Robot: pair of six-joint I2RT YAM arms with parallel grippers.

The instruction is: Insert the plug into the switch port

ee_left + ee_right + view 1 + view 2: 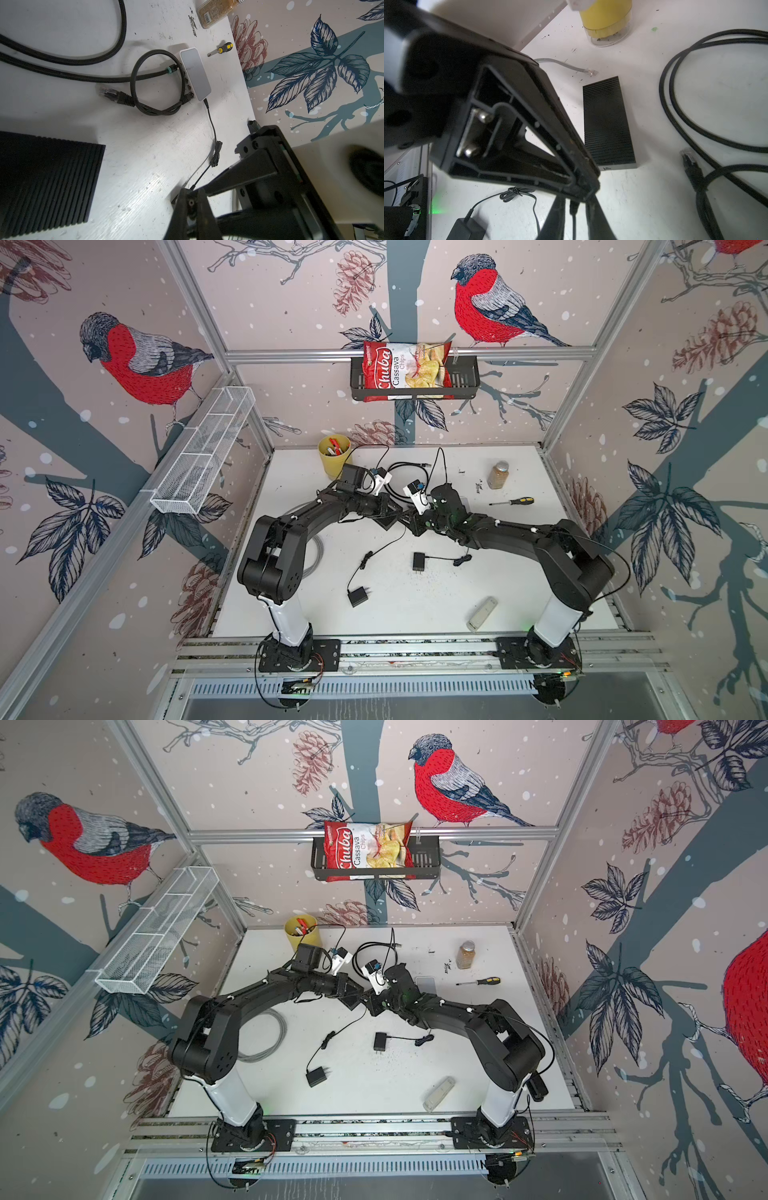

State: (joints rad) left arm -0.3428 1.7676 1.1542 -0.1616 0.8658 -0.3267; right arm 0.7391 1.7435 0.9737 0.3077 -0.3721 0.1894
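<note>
Plug [190, 202]: small, black, round-tipped, on thin black cord.

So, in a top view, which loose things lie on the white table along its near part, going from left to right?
Black square power adapter → black plug-in charger with prongs → pale grey oblong remote-like device.

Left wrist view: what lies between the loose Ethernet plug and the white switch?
A loop of black cable lies on the table between the loose Ethernet plug and the white switch, in the left wrist view.
</note>
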